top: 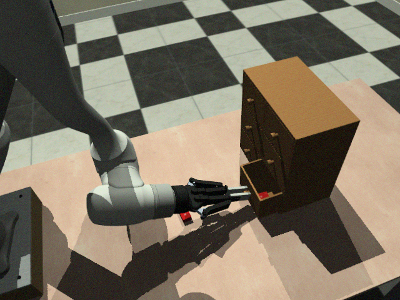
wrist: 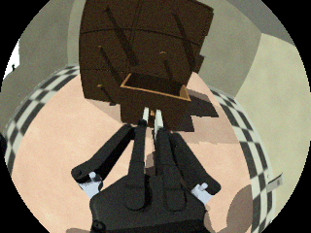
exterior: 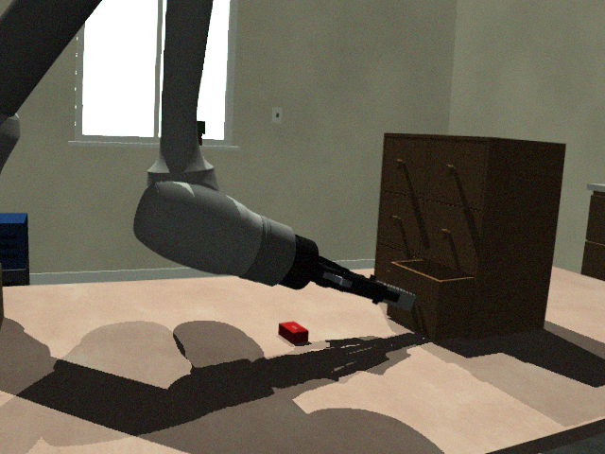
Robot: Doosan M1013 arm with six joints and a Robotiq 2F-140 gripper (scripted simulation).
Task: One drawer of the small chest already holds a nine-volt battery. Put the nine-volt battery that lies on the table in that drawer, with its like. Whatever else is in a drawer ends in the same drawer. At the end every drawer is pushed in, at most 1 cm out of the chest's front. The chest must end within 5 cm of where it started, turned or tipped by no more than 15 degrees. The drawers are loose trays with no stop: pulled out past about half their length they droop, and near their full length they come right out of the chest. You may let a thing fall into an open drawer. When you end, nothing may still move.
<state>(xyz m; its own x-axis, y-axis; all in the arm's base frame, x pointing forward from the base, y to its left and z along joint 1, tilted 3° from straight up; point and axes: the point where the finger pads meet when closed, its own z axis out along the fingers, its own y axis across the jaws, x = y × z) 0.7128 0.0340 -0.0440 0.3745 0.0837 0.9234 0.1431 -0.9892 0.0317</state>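
Loose battery (top: 185, 217): a red nine-volt block, lying flat on the counter (top: 200, 145), behind and below the jaws, roughly under the wrist end of the fingers and well back from the tips.
Battery long axis: appearing, in the exterior view, to be running roughly crosswise to the line of the fingers; too small to settle firmly.
Matching battery (top: 263, 195): sitting inside the open drawer, ahead of the jaws and just past the drawer's front panel.
Open drawer (top: 258, 180): the lowest one on the near column, standing part-way out and level, not drooping.
Jaws (top: 245, 190): nearly closed with only a thin slot between the fingers, pinching the small knob on the drawer front as far as the top view is showing; the tips are touching that front.
Chest (top: 300, 106): standing upright ahead of the jaws, its other drawers sitting flush.
Deciding relation: the thing to be fetched is lying rearward of the tips, so the judgement is that the jaws need releasing, backing away along their own line, then dropping down onto the block.
Risk: pulling further on the drawer while retreating.
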